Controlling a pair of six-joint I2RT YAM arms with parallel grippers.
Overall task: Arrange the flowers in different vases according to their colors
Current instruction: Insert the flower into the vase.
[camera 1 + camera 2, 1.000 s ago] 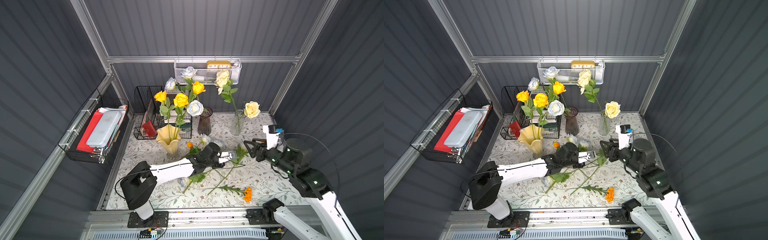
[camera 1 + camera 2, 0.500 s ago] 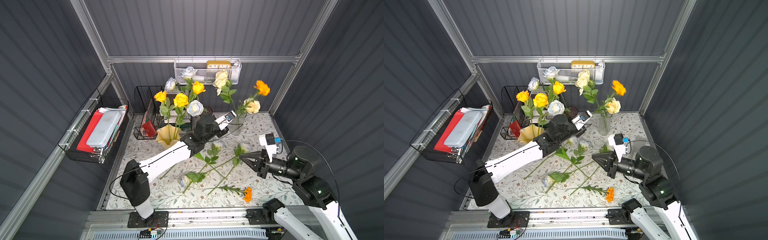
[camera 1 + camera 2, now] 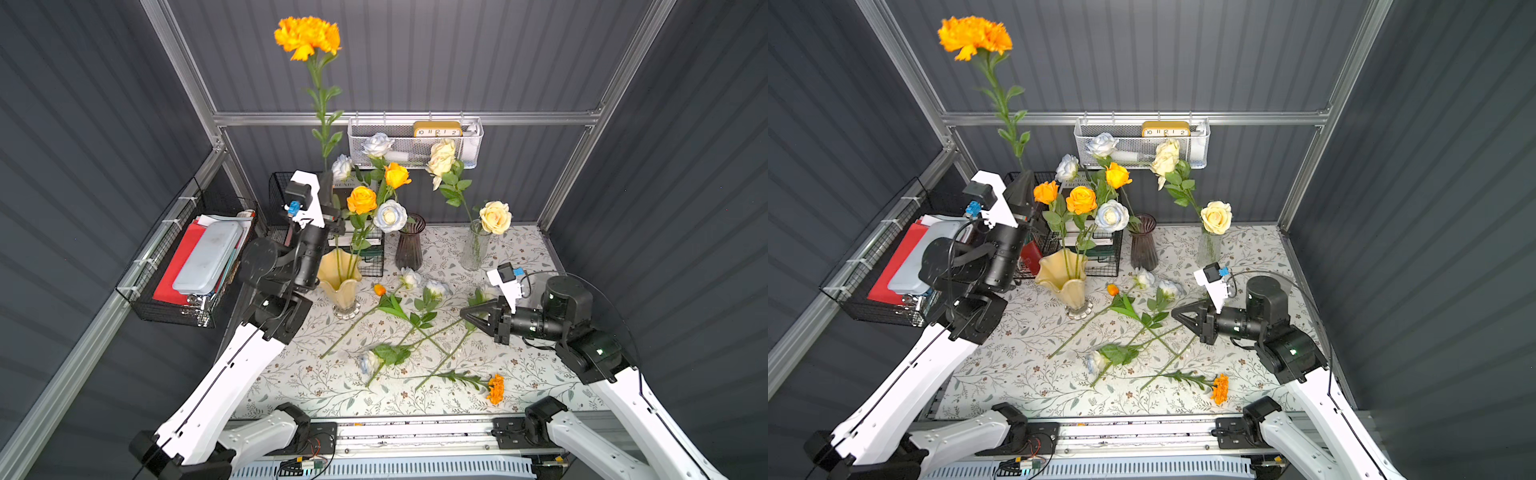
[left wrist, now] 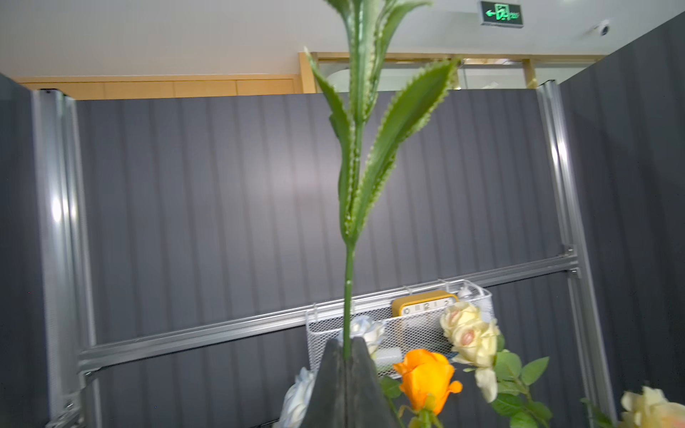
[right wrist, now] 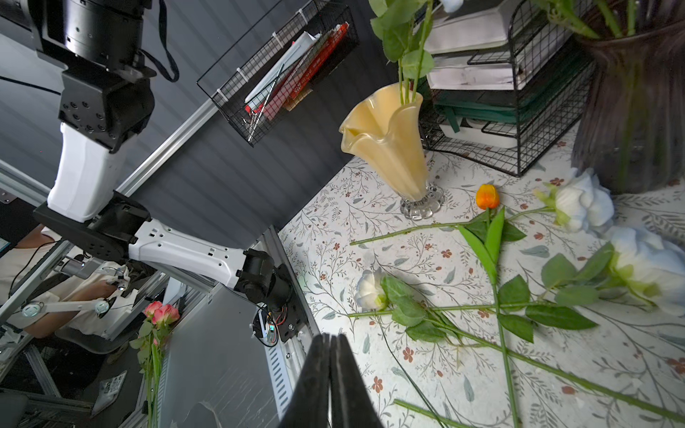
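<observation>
Orange marigold, upright, stem pinched by raised left gripper; bloom cut off in wrist view; right gripper level, jaws pressed together, empty.

Yellow vase glossy; purple vase ribbed glass; clear vase textured glass; wire basket black metal; surface matt cloth.
</observation>
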